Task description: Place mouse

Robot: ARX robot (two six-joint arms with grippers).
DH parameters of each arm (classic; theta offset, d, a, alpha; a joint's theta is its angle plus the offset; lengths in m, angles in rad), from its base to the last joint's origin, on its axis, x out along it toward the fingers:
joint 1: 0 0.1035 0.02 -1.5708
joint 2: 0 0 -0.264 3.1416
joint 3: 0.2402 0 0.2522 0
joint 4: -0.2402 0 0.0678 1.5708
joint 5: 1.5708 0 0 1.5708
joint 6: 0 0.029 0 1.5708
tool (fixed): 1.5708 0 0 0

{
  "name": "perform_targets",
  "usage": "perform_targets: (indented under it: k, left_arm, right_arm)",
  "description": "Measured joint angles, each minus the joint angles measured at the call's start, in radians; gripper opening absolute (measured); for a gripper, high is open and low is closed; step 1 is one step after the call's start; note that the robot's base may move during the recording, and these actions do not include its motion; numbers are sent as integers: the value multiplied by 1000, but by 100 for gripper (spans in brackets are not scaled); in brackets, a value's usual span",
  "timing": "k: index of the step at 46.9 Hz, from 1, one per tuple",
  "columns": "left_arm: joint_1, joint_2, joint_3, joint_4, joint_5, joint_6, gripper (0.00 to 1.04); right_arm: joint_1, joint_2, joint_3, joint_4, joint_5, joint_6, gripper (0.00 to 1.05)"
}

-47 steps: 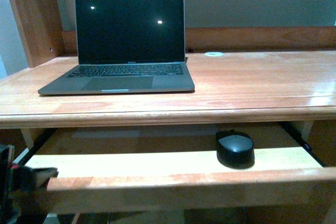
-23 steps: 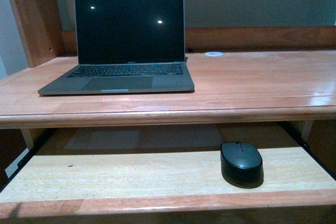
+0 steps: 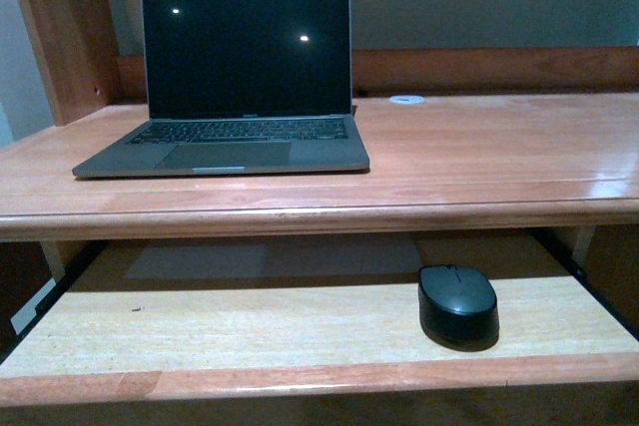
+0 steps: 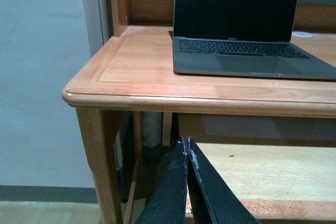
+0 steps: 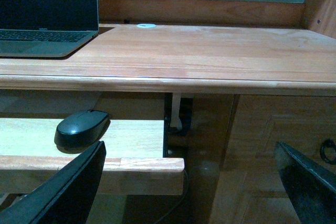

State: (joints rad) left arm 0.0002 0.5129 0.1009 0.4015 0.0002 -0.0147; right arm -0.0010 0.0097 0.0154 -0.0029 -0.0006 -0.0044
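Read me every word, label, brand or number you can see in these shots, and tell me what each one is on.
No text here is legible.
On the laptop: a tiny light mark on the bezel under the screen, too small to read; the key legends are blurred.
On the mouse: no marking visible.
On the white disc at the back of the desk: nothing can be made out.

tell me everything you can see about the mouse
The mouse is a small black oval with a smooth, domed, matte top that looks like plastic, and what looks like a scroll wheel near its far end. It lies flat, right way up, on the right part of the pale wooden pull-out shelf, just below the desktop edge, lower than and to the right of the laptop. Only the shelf touches it; nothing holds it.
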Motion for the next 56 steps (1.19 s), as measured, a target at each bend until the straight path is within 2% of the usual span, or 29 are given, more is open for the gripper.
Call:
perform_targets:
  k: [15, 18, 36, 41, 56]
  left_arm:
    - [0, -188, -64, -117, 0, 0, 2]
    - [0, -211, -92, -100, 1, 0, 2]
    - [0, -342, -92, -230, -1, 0, 2]
    - [1, -468, -92, -405, 0, 0, 2]
    - [1, -509, -92, -405, -2, 0, 2]
  right_arm:
    - [0, 0, 0, 0, 0, 0, 98]
    - [0, 0, 0, 0, 0, 0, 98]
    - [0, 0, 0, 0, 0, 0, 98]
    - [0, 0, 0, 0, 0, 0, 98]
    - [0, 0, 0, 0, 0, 0, 98]
